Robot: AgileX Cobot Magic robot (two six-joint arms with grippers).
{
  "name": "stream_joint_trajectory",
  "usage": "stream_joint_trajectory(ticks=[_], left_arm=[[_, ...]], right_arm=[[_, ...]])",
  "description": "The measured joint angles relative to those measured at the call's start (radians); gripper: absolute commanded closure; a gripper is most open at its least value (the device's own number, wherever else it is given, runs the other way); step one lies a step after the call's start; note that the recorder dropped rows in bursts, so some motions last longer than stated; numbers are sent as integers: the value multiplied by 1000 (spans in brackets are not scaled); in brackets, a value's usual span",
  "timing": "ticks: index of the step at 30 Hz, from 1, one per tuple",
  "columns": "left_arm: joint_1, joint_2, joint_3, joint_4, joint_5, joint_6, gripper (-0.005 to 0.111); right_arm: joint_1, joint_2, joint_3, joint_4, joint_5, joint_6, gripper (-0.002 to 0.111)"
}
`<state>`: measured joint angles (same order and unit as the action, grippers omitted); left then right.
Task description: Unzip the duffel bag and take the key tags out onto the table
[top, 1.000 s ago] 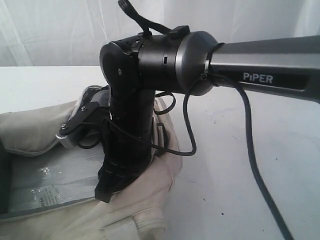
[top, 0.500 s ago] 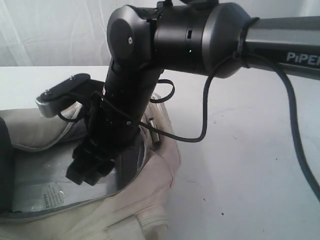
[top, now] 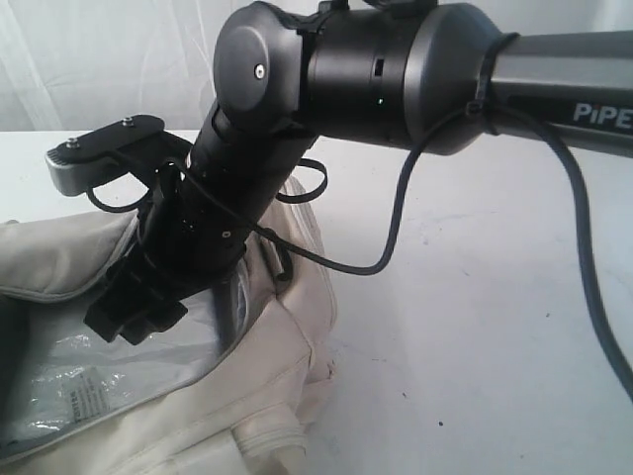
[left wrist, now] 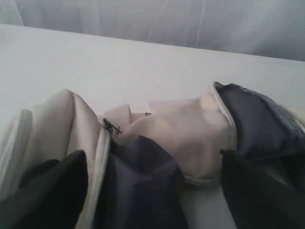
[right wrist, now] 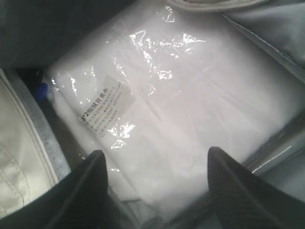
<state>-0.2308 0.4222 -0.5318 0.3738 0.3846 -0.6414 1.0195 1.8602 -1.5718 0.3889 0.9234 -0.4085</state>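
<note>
The cream duffel bag [top: 267,366] lies unzipped at the left of the white table [top: 475,327]. My right gripper [top: 124,322] reaches into its mouth. In the right wrist view that gripper [right wrist: 162,191] is open, with nothing between its fingers, over a clear plastic packet [right wrist: 181,109] bearing a white label. A small blue spot [right wrist: 42,89] shows at the packet's edge; I cannot tell what it is. The key tags are otherwise hidden. My left gripper [left wrist: 152,191] is open, with the bag's grey lining [left wrist: 143,181] and cream fabric bulging between its dark fingers.
The right arm's thick dark body [top: 415,69] and its black cable [top: 584,297] fill the upper exterior view. A small zipper pull [left wrist: 111,127] sits on the bag's edge. A white curtain [top: 99,59] hangs behind the table. Bare tabletop lies right of the bag.
My right gripper has moved left and slightly up inside the bag's mouth, and its wrist has risen. The bag's near rim has shifted with it.
</note>
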Motion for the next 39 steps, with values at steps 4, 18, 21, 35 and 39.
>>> stream_joint_trajectory(ticks=[4,18,21,35,39], left_arm=[[0,8,0,-208,35,209,26],[0,325,63,-474,-97,523,26],[0,403,63,-436,-104,526,33],[0,527,63,-58,-26,414,107],[0,522,49,13,5,366,107]], right_arm=[[0,0,0,2,12,-28,51],[0,0,0,4,20,-111,51],[0,0,0,4,20,-126,51],[0,0,0,4,14,-159,51],[0,0,0,0,10,-159,51]])
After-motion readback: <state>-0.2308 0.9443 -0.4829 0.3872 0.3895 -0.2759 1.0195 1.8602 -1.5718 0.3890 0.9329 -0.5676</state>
